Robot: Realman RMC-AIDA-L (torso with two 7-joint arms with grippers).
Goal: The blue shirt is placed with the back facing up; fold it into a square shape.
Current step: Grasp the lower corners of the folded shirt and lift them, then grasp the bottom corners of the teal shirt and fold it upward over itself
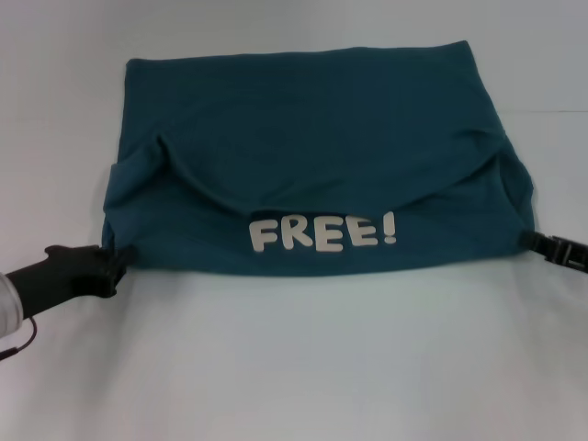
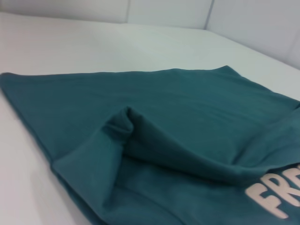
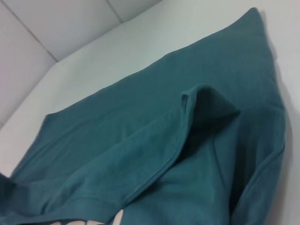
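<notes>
One blue shirt [image 1: 312,147] lies on a white table [image 1: 303,358].

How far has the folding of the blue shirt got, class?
Done: the blue shirt lies part-folded, a near flap turned over so the FREE! lettering shows. In hand: the left hand and right hand sit at the shirt's near corners. Left: the shape is a wide rectangle with loose bulges, not yet square.

Dark teal-blue shirt [image 1: 312,147] in plain cloth without pattern, white "FREE!" lettering [image 1: 323,231] on its folded-over near part, plain white worktop [image 1: 303,358], matte black left tool [image 1: 118,262], black right tool [image 1: 537,243], white sleeve on left arm
</notes>
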